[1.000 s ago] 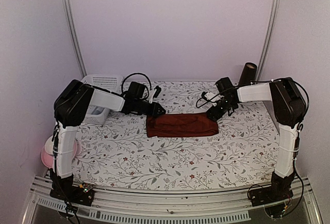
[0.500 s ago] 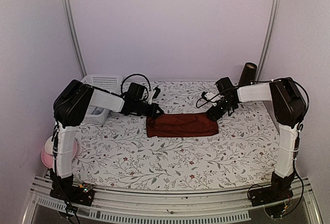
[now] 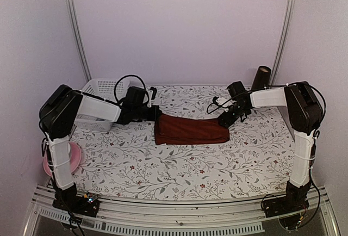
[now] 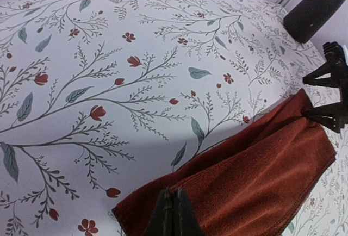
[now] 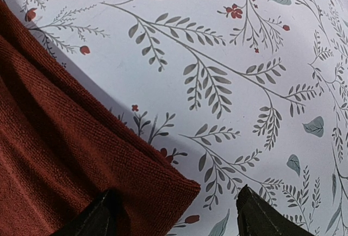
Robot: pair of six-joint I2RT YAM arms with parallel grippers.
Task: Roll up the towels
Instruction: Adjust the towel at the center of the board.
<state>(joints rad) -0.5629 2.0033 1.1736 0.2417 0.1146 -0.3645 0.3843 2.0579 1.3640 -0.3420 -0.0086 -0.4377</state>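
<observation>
Maroon towel (image 3: pixel 191 131) lay folded in a long strip approx mid table (image 3: pixel 179 165). Your L gripper (image 3: pixel 154 112) was clenched on its 10 o'clock corner, w/ that corner pulled up a bit. Your R gripper (image 3: pixel 224 120) sat at the 2 o'clock corner, fingers spread, grasping nothing. White basket (image 3: pixel 103 92) at table's 10 o'clock, dark cylinder (image 3: pixel 263 77) at 1 o'clock.

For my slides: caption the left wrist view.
Left fingers shut on an edge of the maroon towel; right fingers open at its far corner; floral tablecloth beneath.
</observation>
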